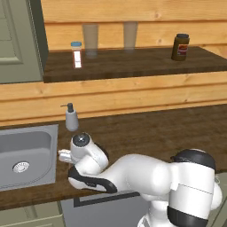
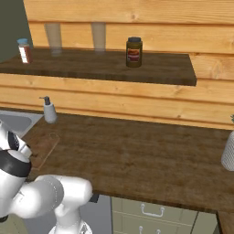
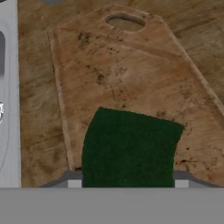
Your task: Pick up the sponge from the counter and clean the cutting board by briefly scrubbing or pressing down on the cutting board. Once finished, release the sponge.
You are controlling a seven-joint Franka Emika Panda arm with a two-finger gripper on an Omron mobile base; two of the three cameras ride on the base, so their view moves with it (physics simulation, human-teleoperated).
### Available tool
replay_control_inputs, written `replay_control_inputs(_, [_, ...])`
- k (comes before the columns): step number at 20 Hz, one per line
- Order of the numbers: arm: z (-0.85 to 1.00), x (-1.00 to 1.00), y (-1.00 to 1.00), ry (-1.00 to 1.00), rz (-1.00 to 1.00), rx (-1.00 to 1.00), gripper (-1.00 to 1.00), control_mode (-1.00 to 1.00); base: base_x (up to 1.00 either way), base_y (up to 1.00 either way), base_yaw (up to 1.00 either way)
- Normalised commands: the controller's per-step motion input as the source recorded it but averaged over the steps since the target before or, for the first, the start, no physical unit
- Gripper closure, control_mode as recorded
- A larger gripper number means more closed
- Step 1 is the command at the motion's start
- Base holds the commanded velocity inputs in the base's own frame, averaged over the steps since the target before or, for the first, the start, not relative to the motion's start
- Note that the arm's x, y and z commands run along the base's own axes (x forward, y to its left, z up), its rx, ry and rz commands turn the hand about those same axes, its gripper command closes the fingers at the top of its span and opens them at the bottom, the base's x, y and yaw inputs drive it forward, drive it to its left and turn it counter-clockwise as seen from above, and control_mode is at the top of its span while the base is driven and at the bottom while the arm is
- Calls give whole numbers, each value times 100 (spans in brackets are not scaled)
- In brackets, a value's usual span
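In the hand view the dark green sponge [image 3: 129,148] sits between my fingertips [image 3: 74,182], and my gripper [image 3: 127,182] is shut on it. Right beneath it lies the brown stained cutting board [image 3: 131,74], with its tapered handle end and hole pointing away from me. I cannot tell whether the sponge touches the board. From the right base view the board [image 2: 45,147] lies on the dark wood-grain counter [image 2: 137,151] beside my arm. My arm folds low over the counter's left part [image 1: 155,133] and hides the gripper there.
The grey metal sink [image 1: 26,155] lies just left of the board, and its rim [image 3: 8,87] runs along the hand view's left. A soap dispenser [image 1: 71,117] stands behind it against the wall. A shelf [image 1: 133,64] above holds a jar, a bottle and glasses.
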Motion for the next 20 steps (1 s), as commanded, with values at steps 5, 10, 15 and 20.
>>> replay_control_inputs(5, [-10,1,23,0,-10,0,100,-100,0,0,0])
replay_control_inputs(10, [-26,11,12,0,-3,0,100,-100,0,0,0])
replay_control_inputs(15, [-50,12,0,0,0,1,100,-100,0,0,0])
replay_control_inputs(20, [-46,13,0,0,0,1,100,-100,0,0,0])
